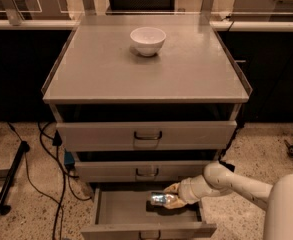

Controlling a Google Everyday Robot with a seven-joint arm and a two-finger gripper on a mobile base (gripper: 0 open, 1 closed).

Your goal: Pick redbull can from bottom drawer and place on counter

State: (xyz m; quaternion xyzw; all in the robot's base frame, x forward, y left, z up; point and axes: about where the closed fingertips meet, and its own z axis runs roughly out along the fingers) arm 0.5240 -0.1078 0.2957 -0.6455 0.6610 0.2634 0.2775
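Down low in the camera view, the bottom drawer stands pulled out, its shallow tray open from above. The middle drawer and top drawer show their grey fronts above it.

The white arm comes in from the lower right. The gripper is above the bottom drawer, over the right half of the tray.

The can is held sideways in the air there, shiny end facing left. The jaws are clamped on the can's right end, one pale finger behind it and one in front. The can hangs clear of the tray floor.

The surface on top of the cabinet is flat and grey, with low rims along its sides. A white bowl sits upright near its back centre, well apart from the can.

On the speckled floor to the left lie dark cables and a black bar.
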